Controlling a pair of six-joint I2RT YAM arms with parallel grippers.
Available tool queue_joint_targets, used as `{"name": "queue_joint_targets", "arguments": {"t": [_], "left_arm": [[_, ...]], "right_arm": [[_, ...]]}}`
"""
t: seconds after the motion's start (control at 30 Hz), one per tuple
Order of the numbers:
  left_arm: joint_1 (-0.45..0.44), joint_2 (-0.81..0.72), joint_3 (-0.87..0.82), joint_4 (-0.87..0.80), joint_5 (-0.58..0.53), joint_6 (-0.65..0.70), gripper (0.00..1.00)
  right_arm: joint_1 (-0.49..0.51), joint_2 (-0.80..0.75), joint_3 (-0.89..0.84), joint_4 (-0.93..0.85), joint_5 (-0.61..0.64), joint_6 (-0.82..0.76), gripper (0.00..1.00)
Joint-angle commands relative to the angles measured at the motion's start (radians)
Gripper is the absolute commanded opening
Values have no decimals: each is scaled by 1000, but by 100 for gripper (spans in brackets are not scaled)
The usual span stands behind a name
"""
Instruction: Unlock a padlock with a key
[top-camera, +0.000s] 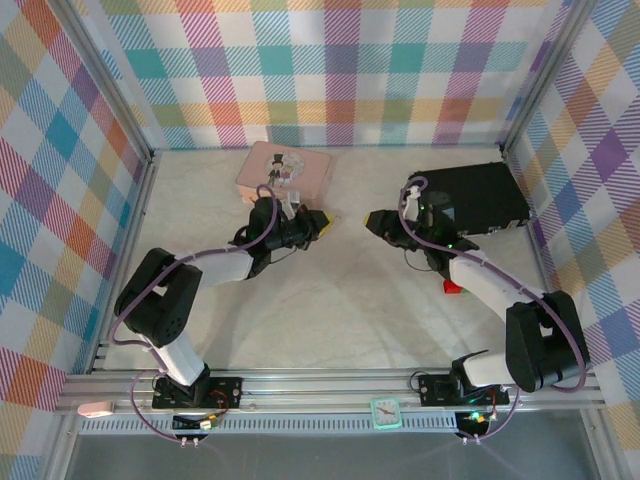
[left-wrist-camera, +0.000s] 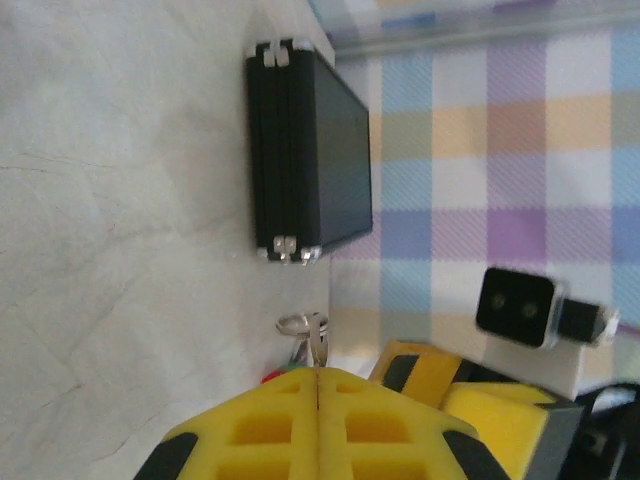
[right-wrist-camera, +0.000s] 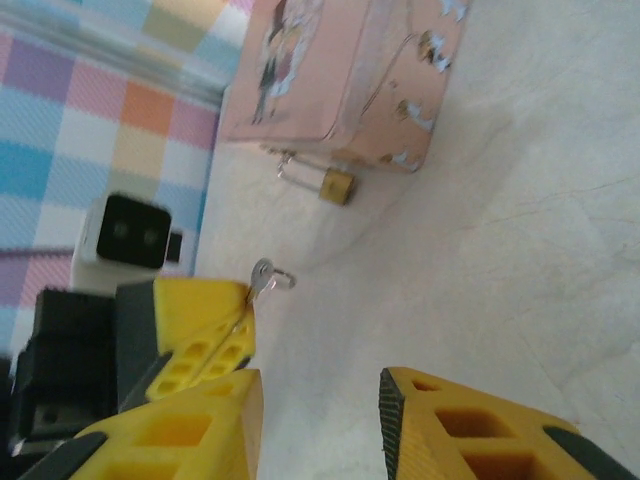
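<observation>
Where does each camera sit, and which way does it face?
Top external: overhead behind the bases; table, left gripper and right gripper below.
Left wrist: faces the black case, past the left gripper shut on the key.
Right wrist: faces the pink tin and padlock, over the open right gripper.
Shared: both wrist views show the key.

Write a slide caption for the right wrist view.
Open right claw faces the left claw, shut on a key, near the padlock at the edge of the pink tin.
</observation>
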Motion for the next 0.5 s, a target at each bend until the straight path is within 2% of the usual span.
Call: {"name": "queue_joint_targets", "arguments": {"t": [0.0,0.07,0.23,0.33,0.47], "left_arm": [[23,-47,81,-207,248,253,0],[24,-62,125,-352,288,370,0],[24,-126,189,-600,346,590,0],[24,-156,210,-698,373,680,0],[23,-187,205,-715,405,724,0]], "right_arm": [[-34,-14,24,28,-304,-111,36],[-42,-3,40,18,-379,-143,36],[-45,32,54,10,-459,-198,35],[-45,56,38,80,-506,-172,34],[-23,73,31,105,-522,-179,35]]}}
